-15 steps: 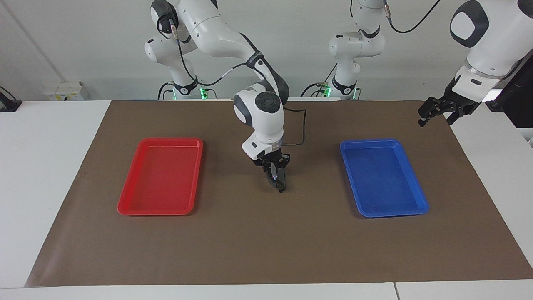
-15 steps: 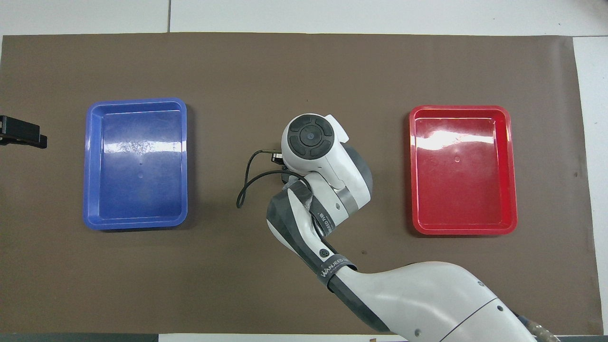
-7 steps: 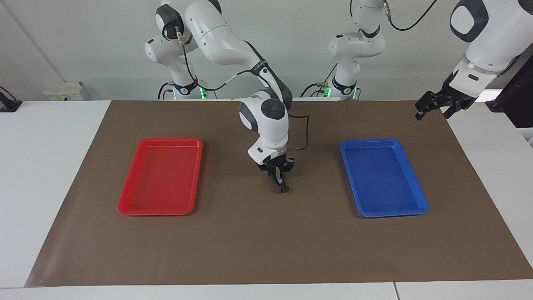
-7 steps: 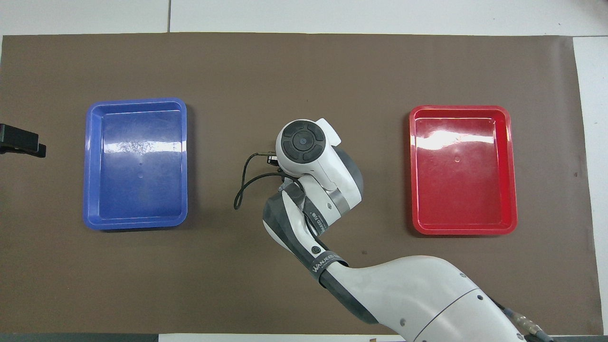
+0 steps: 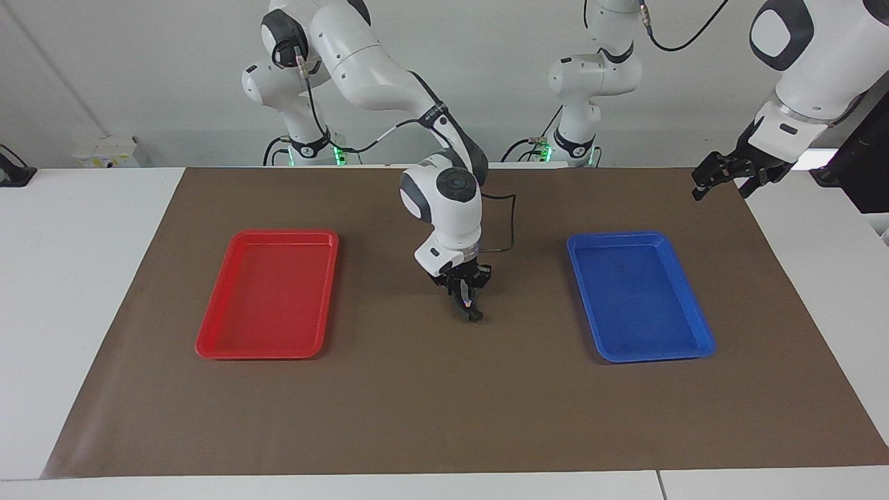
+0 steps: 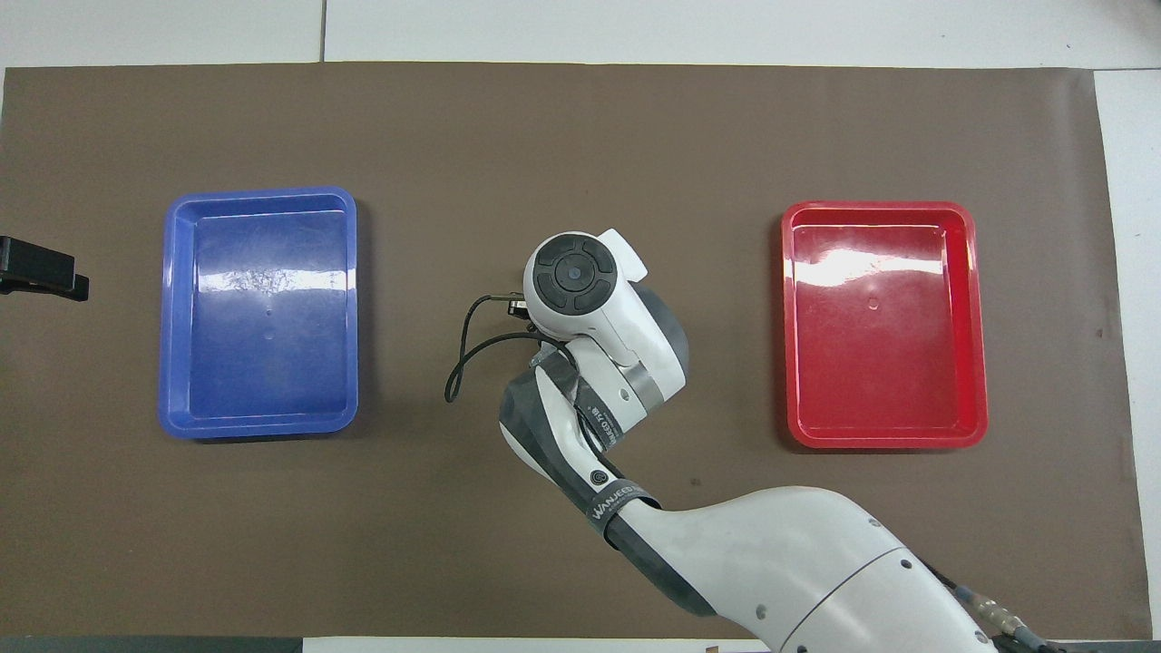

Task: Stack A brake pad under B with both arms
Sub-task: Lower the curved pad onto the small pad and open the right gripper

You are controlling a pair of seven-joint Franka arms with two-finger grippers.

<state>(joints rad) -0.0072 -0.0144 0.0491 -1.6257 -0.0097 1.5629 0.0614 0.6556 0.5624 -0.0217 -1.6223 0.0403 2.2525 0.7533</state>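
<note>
My right arm reaches down over the middle of the brown mat. My right gripper points down with its fingers close together on a small dark brake piece held on edge, its lower end at the mat. I cannot tell whether it is the short pad or the long crescent piece. No other brake piece shows in either view. In the overhead view the right arm's own wrist hides the gripper and the piece. My left gripper hangs open and empty in the air over the mat's edge at the left arm's end and also shows in the overhead view.
An empty red tray lies on the mat toward the right arm's end. An empty blue tray lies toward the left arm's end. Two smaller white arms with green-lit bases stand at the robots' edge of the table.
My right wrist has turned more upright over the same spot with the dark piece still in the gripper. My left gripper has drawn back a little.
</note>
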